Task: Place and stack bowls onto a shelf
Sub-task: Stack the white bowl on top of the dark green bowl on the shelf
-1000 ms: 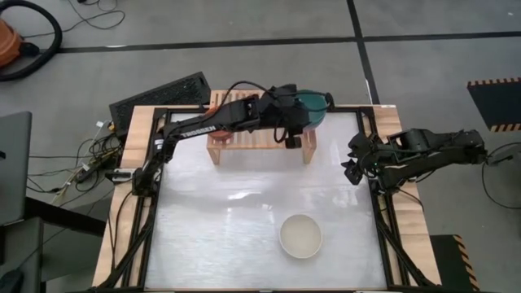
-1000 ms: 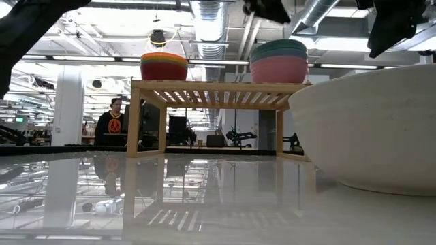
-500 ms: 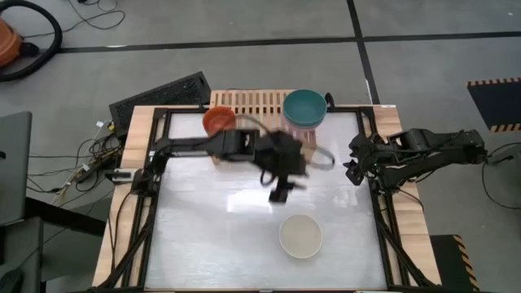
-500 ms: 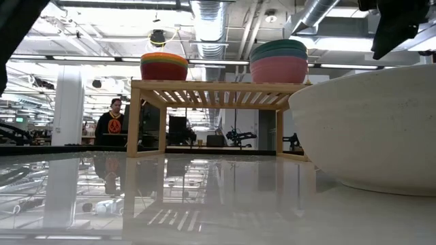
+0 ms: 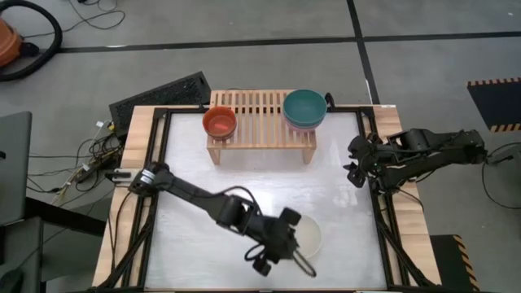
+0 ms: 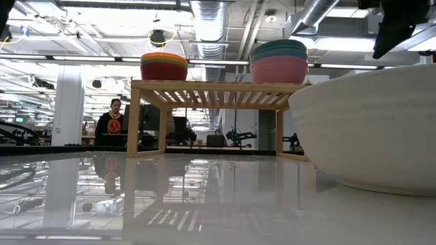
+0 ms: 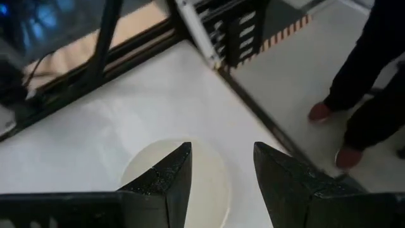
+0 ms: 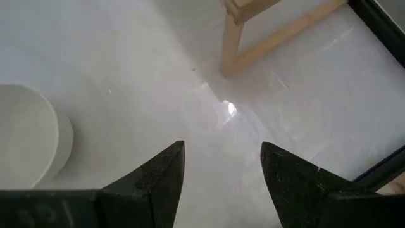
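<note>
**Left fingers partly open above the cream-white bowl; two stacks sit on the shelf**

A black keyboard [image 5: 159,96] lies off the surface's far left corner. The light-wood shelf [image 5: 260,138] stands at the far edge of the white surface [image 5: 203,175]. On the left part of its slatted top sits a stack of small bowls, its top one orange-red [image 5: 219,122]; from the low view the stack [image 6: 163,66] shows orange, yellow-green and red layers, though the separate bowls are hard to count. On the right part sits a stack of larger bowls with a teal bowl [image 5: 304,106] uppermost and empty; the low view shows teal-to-blue bands over a pink bowl [image 6: 279,69] at the bottom.

The left arm reaches diagonally across the surface, and the left gripper [image 5: 281,244] hangs over the near middle, right at the cream-white bowl [image 5: 308,236], which stands empty on the surface, well apart from the shelf. In the left wrist view the fingers [image 7: 171,174] are partly open, holding nothing, with the bowl [image 7: 202,177] seen between them.

The right gripper [image 5: 356,163] waits at the surface's right edge; its fingers [image 8: 161,171] are parted and empty.
</note>
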`<state>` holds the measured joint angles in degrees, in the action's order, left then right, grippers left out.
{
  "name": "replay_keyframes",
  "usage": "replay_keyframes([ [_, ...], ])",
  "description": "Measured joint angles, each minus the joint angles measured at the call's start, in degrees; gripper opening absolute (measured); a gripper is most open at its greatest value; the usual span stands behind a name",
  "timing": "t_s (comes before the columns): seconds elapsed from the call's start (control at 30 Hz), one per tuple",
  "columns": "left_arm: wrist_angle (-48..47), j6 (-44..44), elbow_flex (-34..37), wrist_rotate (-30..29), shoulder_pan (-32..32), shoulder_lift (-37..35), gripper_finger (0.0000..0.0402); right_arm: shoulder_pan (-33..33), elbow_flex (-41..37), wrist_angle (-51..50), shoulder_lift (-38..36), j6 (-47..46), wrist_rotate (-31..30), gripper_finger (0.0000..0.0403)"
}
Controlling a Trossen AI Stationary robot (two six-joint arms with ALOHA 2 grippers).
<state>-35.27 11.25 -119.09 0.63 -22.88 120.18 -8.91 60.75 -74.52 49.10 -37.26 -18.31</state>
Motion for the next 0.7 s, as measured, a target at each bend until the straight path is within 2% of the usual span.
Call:
replay_keyframes([
  [0.2,13.28,-3.38,9.09,0.00,-0.28,0.07,0.0154,-0.01,0.00,0.00,0.01,0.28,0.39,0.0234],
  [0.7,25.95,-4.99,21.09,0.45,0.53,0.14,0.0154,-0.02,0.00,-0.01,0.01,-0.19,0.87,0.0234],
])
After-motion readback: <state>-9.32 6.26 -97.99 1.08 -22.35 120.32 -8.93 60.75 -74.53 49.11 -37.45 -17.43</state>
